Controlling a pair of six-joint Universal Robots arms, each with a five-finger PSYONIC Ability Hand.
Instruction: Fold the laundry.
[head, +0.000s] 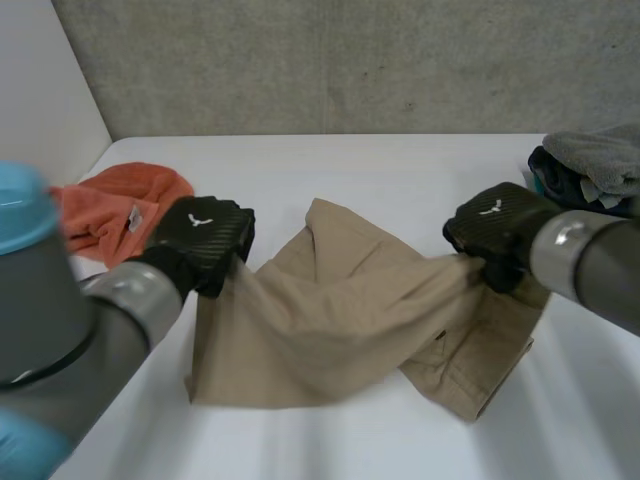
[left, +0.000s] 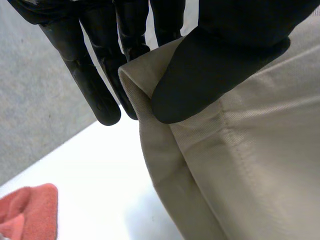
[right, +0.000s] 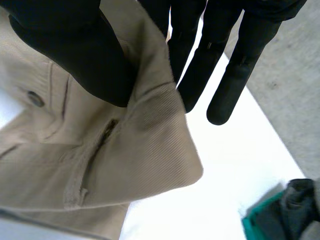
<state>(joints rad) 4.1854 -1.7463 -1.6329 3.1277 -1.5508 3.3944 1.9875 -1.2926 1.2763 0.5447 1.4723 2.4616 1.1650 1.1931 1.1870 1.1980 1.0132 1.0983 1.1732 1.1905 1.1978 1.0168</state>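
Left hand pinching beige trousers at an edge; right hand pinching their waistband; orange towel nearby

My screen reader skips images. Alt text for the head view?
The left hand and right hand pinch opposite ends of a tan garment sagging onto the white table. Orange cloth at left, grey clothes at right.

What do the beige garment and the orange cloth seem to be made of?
The beige garment looks like woven cotton twill, matte: fine diagonal ribs and stitched seams show. The orange cloth looks like soft terry or fleece, with a fuzzy surface; I cannot tell which.
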